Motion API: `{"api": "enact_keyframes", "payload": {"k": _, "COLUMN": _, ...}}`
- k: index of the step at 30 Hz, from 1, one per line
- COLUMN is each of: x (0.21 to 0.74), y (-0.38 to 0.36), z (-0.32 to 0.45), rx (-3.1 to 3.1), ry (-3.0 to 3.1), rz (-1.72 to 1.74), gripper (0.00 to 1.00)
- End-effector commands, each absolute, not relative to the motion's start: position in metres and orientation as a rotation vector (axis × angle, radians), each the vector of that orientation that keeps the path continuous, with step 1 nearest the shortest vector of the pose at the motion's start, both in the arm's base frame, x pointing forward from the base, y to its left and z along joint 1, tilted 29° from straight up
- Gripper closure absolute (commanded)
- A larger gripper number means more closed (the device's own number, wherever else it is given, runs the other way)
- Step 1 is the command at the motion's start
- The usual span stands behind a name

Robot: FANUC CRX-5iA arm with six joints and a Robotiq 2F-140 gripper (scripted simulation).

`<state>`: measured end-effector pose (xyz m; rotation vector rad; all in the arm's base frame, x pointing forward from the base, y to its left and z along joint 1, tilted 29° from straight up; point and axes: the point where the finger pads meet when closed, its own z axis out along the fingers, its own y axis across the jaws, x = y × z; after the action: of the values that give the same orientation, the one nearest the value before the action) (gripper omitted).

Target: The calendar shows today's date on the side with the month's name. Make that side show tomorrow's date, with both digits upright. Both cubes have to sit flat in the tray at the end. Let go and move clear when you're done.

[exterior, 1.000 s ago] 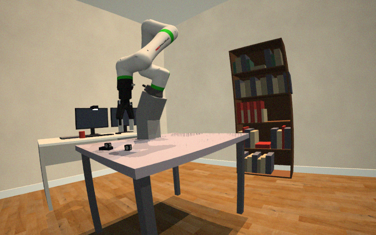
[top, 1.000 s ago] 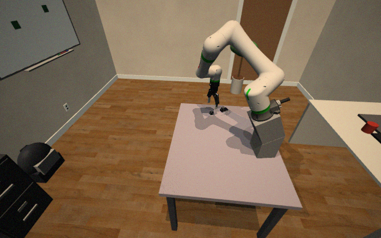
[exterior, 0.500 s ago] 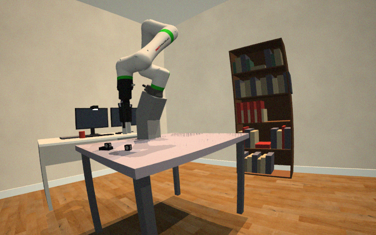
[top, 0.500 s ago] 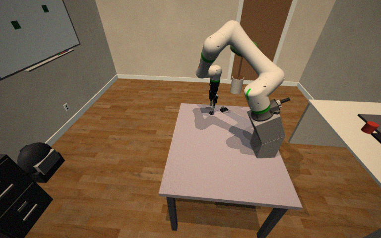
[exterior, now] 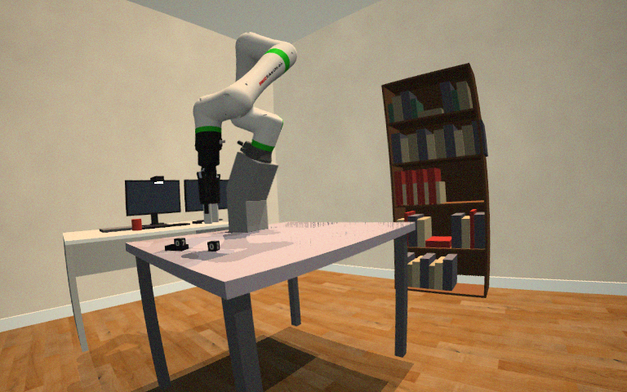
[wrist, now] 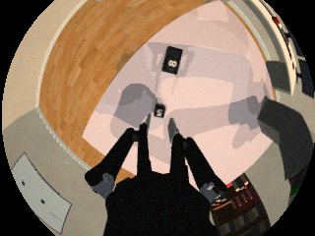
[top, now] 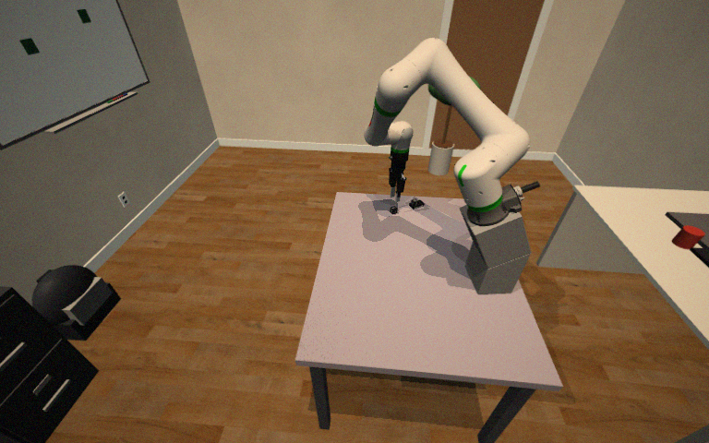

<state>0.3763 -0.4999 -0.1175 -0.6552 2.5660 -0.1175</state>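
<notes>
The black calendar tray (top: 421,206) (exterior: 169,248) (wrist: 176,50) sits near the table's far edge with one black cube (top: 415,202) (exterior: 180,242) (wrist: 172,63) in it. The second black cube (top: 392,209) (exterior: 213,246) (wrist: 159,110) lies loose on the table beside the tray, with a white 0 facing the exterior camera. My gripper (top: 398,197) (exterior: 210,218) (wrist: 159,121) hangs straight down well above the loose cube. Its fingers are drawn in to a narrow gap and hold nothing.
The arm's grey pedestal (top: 497,250) (exterior: 247,198) stands on the table (top: 418,323) to the right of the cubes. The table's far edge and left edge are close to the tray. A desk with monitors (exterior: 152,196) stands beyond the table.
</notes>
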Motion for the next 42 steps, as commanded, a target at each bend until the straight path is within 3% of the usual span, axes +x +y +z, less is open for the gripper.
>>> {"api": "enact_keyframes", "payload": {"k": 1, "x": 0.376, "y": -0.5, "z": -0.117, "rx": -0.655, "ry": 2.566, "rz": -0.118, "gripper": 0.64}}
{"api": "enact_keyframes", "payload": {"k": 42, "x": 0.393, "y": -0.499, "z": -0.148, "rx": -0.655, "ry": 2.566, "rz": -0.118, "gripper": 0.64}}
